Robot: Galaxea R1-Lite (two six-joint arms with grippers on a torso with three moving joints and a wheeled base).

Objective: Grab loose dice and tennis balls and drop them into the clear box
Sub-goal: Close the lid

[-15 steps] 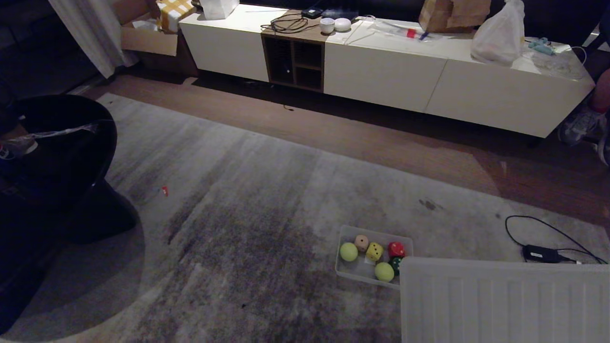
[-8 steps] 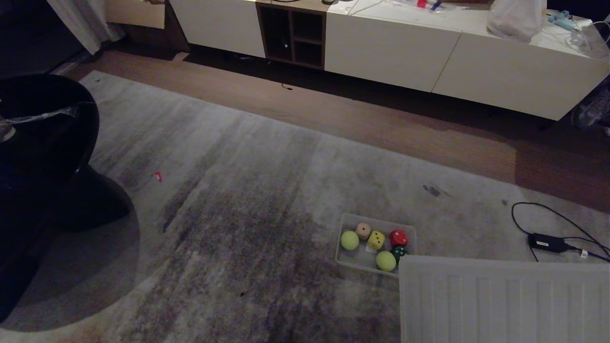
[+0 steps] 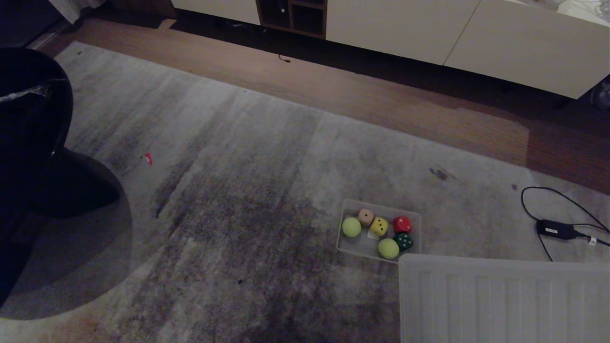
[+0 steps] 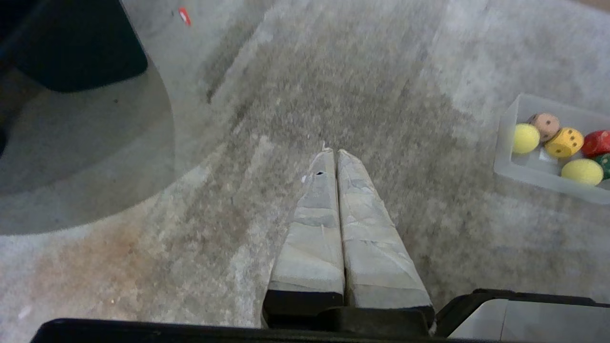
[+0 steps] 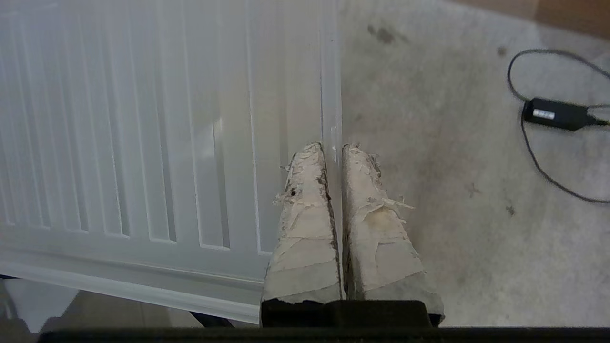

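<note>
The clear box [image 3: 345, 210] sits on the grey rug, and shows in the left wrist view too [image 4: 504, 164]. Inside it lie two tennis balls [image 3: 351, 227] [image 3: 388, 248] and several dice: beige [image 3: 365, 216], pale yellow [image 3: 379, 226], red [image 3: 401, 224] and dark green [image 3: 404, 241]. No loose die or ball shows on the rug. Neither arm is in the head view. My left gripper [image 4: 333, 151] hangs shut and empty over bare rug, well away from the box. My right gripper [image 5: 332, 146] is shut, nothing held, above the edge of the ribbed lid [image 5: 143, 119].
The ribbed white lid [image 3: 500, 300] lies just in front of the box. A black round seat [image 3: 28, 119] stands at the left. A power adapter with cable [image 3: 555, 229] lies at the right, and a red scrap [image 3: 148, 158] on the rug. White low cabinet [image 3: 429, 33] stands behind.
The head view has tilted downward: the cabinet top has slid out of the picture and the box sits higher in it. The box and its contents have not moved on the rug.
</note>
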